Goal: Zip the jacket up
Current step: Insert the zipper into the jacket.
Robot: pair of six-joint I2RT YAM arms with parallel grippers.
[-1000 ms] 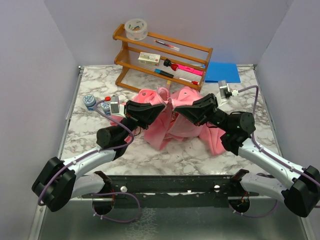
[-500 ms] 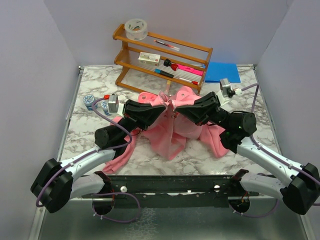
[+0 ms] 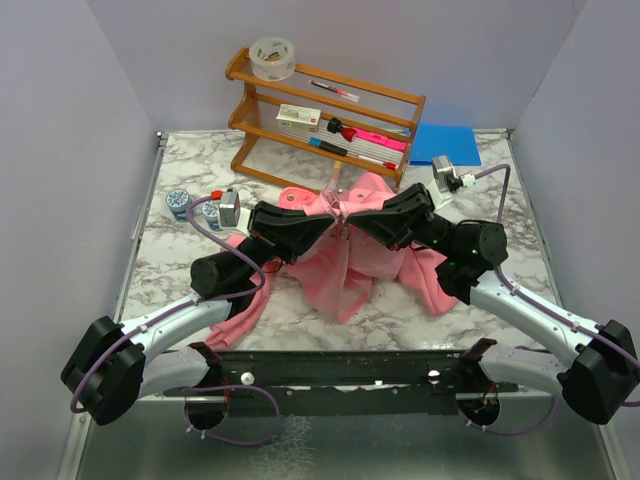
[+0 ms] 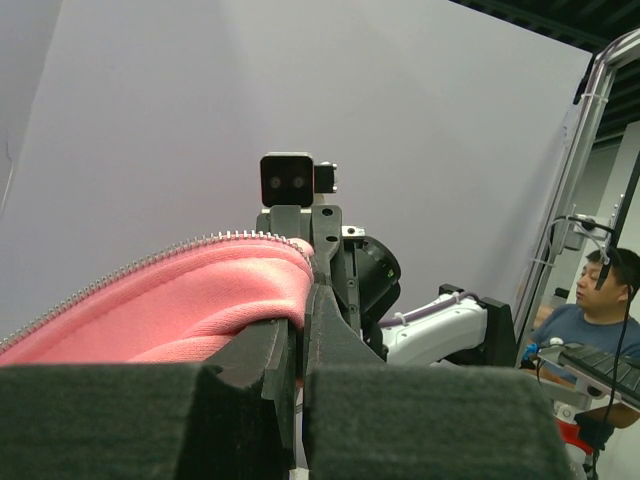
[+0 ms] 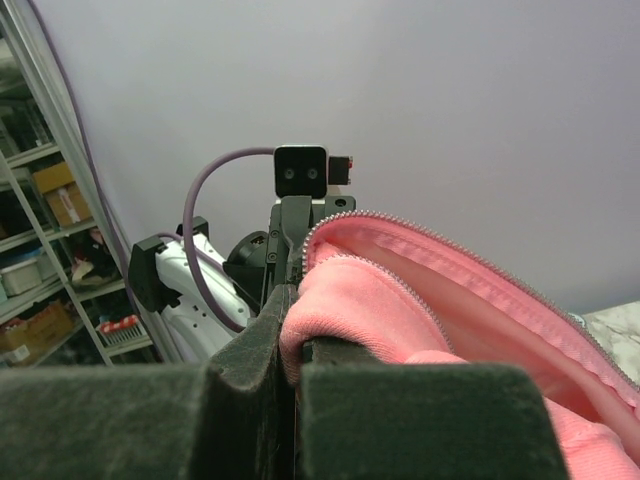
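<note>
Left fingers (image 4: 335, 345) and right fingers (image 5: 255, 350) pinch jacket (image 3: 345, 268) edges

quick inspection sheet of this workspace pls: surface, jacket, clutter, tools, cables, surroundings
surface: marbled table, the jacket's lower part draped on it
job's things: pink jacket, top lifted between both tools; zipper teeth show along the held edges
clutter: wooden rack at the back with a tape roll on top; blue sheet far right; small bottles far left
grippers: left tool shut on jacket; right tool shut on jacket
cables: purple cable looping off each arm
surroundings: plain walls; person beyond the left tool; shelves beyond the right
</note>
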